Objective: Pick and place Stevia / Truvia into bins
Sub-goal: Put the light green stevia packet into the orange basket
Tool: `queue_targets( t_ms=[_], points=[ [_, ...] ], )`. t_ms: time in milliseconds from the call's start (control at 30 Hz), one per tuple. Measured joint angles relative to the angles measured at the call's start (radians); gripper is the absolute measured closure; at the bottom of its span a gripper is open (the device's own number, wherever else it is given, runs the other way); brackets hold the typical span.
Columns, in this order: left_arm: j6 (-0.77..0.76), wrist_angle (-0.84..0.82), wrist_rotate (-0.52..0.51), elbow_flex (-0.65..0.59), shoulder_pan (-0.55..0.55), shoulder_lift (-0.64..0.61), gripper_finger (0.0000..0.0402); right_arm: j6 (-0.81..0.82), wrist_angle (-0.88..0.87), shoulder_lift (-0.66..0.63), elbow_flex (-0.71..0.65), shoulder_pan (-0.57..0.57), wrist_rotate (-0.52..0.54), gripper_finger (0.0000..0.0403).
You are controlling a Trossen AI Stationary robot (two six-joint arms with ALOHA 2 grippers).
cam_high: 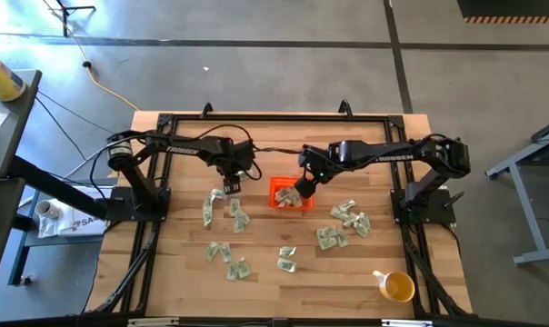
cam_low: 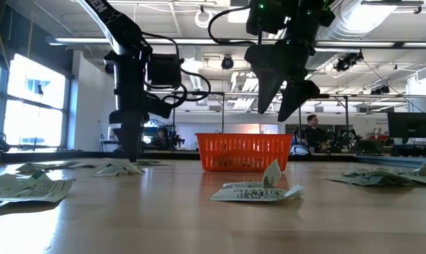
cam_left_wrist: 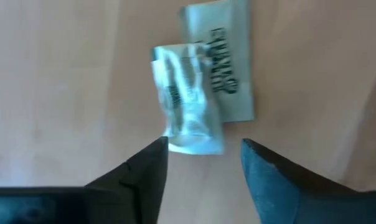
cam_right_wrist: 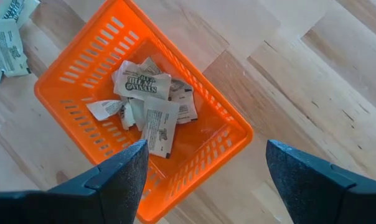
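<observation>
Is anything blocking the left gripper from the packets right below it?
Nothing visible does. The left gripper stands open just above two overlapping packets on the bare table, with nothing between its fingers and them.

Orange slotted bin (cam_right_wrist: pixel 82 81), pale green-and-white printed packets (cam_right_wrist: pixel 143 84), yellow cup (cam_high: pixel 397 287).

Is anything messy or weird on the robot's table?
Yes. Sweetener packets lie scattered and crumpled across the wooden table, and only a few are in the orange bin. A yellow cup stands near one corner, unrelated to the packets. The bin itself stands upright, and nothing looks broken.
</observation>
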Motion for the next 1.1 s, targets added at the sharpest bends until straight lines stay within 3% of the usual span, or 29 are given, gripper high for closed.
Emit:
queue_targets(
  t_ms=[500, 833, 967, 1100],
  points=[
    [0.096, 0.064, 0.0, 0.001, 0.155, 0.0, 0.0266, 0.021, 0.0, 0.0, 0.0, -0.002, 0.016, 0.0092],
    [0.09, 0.059, 0.078, 0.001, 0.193, 0.0, 0.0367, 0.002, 0.0, 0.0, 0.0, -0.002, 0.024, 0.0092],
    [0.122, 0.042, 0.16, 0.001, 0.156, -0.003, 0.0359, -0.017, 0.0, 0.0, 0.0, -0.002, 0.004, 0.0092],
    [0.189, 0.038, 0.118, 0.001, 0.107, -0.003, 0.0292, -0.029, 0.001, 0.0, 0.0, -0.002, -0.01, 0.0092]
  ],
)
